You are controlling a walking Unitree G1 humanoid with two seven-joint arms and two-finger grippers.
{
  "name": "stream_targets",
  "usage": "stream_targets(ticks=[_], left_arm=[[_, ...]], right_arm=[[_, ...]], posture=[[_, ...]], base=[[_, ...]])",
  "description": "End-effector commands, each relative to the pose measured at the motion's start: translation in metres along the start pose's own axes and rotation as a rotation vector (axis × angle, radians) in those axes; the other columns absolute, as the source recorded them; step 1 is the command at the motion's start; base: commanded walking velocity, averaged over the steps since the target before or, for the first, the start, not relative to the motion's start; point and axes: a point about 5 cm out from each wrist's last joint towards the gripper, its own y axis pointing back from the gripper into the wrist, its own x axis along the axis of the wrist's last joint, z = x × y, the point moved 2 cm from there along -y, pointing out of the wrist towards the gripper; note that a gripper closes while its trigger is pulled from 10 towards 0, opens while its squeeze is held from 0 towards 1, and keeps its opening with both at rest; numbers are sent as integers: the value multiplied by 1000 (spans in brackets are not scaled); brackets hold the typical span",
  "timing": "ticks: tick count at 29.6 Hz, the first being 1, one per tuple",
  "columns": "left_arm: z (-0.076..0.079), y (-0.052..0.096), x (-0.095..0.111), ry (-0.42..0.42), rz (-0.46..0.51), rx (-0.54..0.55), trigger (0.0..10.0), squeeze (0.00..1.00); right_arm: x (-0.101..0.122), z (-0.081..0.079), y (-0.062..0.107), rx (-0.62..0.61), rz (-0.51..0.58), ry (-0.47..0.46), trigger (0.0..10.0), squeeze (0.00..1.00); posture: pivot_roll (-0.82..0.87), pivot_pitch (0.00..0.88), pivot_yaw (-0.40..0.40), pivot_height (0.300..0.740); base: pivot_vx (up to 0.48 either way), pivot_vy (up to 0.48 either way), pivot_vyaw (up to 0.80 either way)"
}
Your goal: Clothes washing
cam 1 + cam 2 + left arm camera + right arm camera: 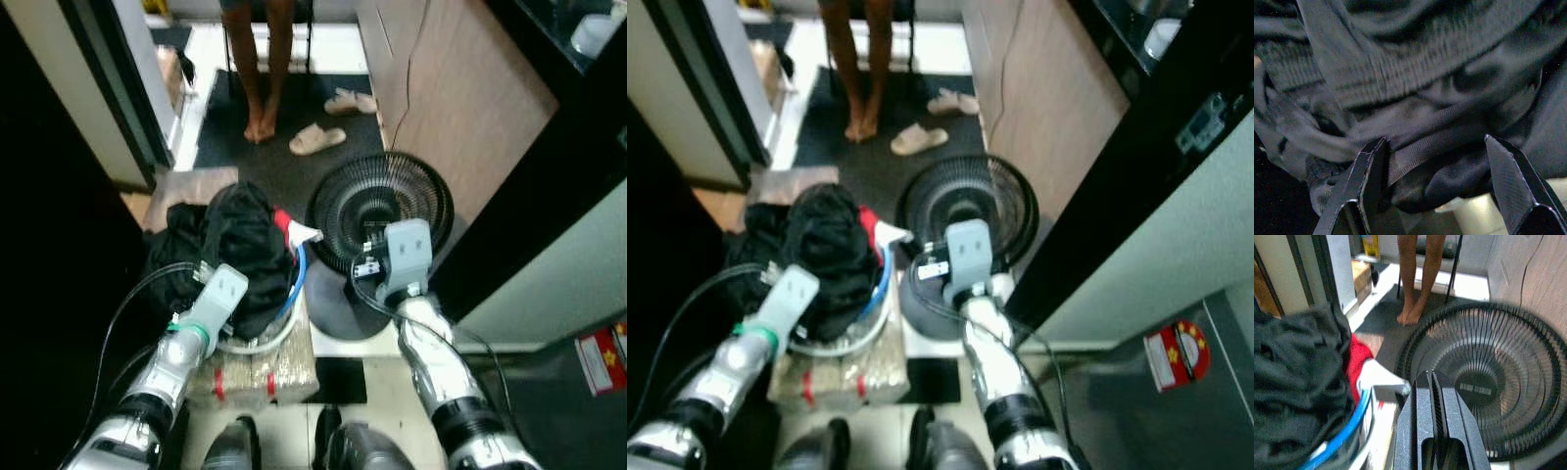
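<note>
1. Down on the floor before the robot sits one white basket with a blue band along its edge, heaped with a pile of dark clothes; one red piece and one white piece peek out on the side next to the fan.
2. Under the basket lies one clear-wrapped bundle bound with red tape.
3. One black fan stands just beside the basket, its round grille tilted upward.
4. One left gripper is right at the pile, its two fingers spread wide with dark cloth bulging between them and the white basket edge showing below; no cloth is pinched.
5. One right gripper hangs in front of the fan's grille, its two fingers pressed together, touching nothing.
6. One person sits on a chair farther back on the dark mat: two bare legs, feet flat.
7. Two pale slippers lie on that mat, one near the feet, the other close to the wooden panel.
</note>
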Motion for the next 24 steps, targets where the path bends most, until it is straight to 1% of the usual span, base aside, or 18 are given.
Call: stream_targets(ticks=[1, 4, 6, 7, 8, 10, 11, 12, 13, 15, 16, 18, 24], left_arm=[[-1, 4, -9, -10, -13, 4, 10000, 0], [-6, 5, -11, -31, -17, 22, 10000, 0], [-6, 5, -11, -31, -17, 22, 10000, 0], [-6, 5, -13, -43, -29, 15, 10000, 0], [-6, 5, -13, -43, -29, 15, 10000, 0], [-1, 8, -23, -60, -49, -19, 10000, 0], [-1, 8, -23, -60, -49, -19, 10000, 0], [2, 10, -27, -64, -57, -31, 8235, 0], [4, 12, -32, -62, -64, -36, 3529, 0], [5, 13, -34, -59, -67, -37, 3529, 0], [6, 15, -35, -56, -62, -40, 0, 0], [7, 15, -32, -46, -40, -41, 0, 0], [4, 14, -27, -45, -21, -24, 0, 0]], right_arm=[[0, -2, 1, 10, -7, 2, 10000, 0], [5, -6, -6, 22, 3, -1, 10000, 0], [5, -6, -6, 22, 3, -1, 10000, 0], [7, -7, -10, 24, 5, -3, 10000, 0], [7, -7, -10, 24, 5, -3, 10000, 0], [10, -8, -13, 24, 17, -6, 10000, 0], [10, -8, -13, 24, 17, -6, 10000, 0], [11, -7, -12, 22, 21, -8, 10000, 0], [10, -6, -10, 19, 21, -8, 10000, 0], [10, -5, -9, 18, 20, -7, 10000, 0], [8, -4, -8, 17, 16, -6, 10000, 0], [7, -4, -5, 16, 11, -4, 10000, 0], [7, -3, -6, 11, 8, -5, 10000, 0]], posture=[[20, 277, 4, 740], [28, 303, 10, 740], [28, 303, 10, 740], [28, 303, 10, 740], [28, 303, 10, 740], [26, 324, 15, 740], [26, 324, 15, 740], [26, 324, 15, 740], [28, 326, 14, 740], [28, 326, 14, 740], [29, 318, 13, 740], [29, 311, 14, 740], [27, 297, 15, 740]], base=[[0, 0, 0], [0, 0, 0], [0, 0, 0], [0, 0, 0], [0, 0, 0], [0, 0, 0], [0, 0, 0], [0, 0, 0], [0, 0, 0], [0, 0, 0], [0, 0, 0], [0, 0, 0], [0, 0, 0]])
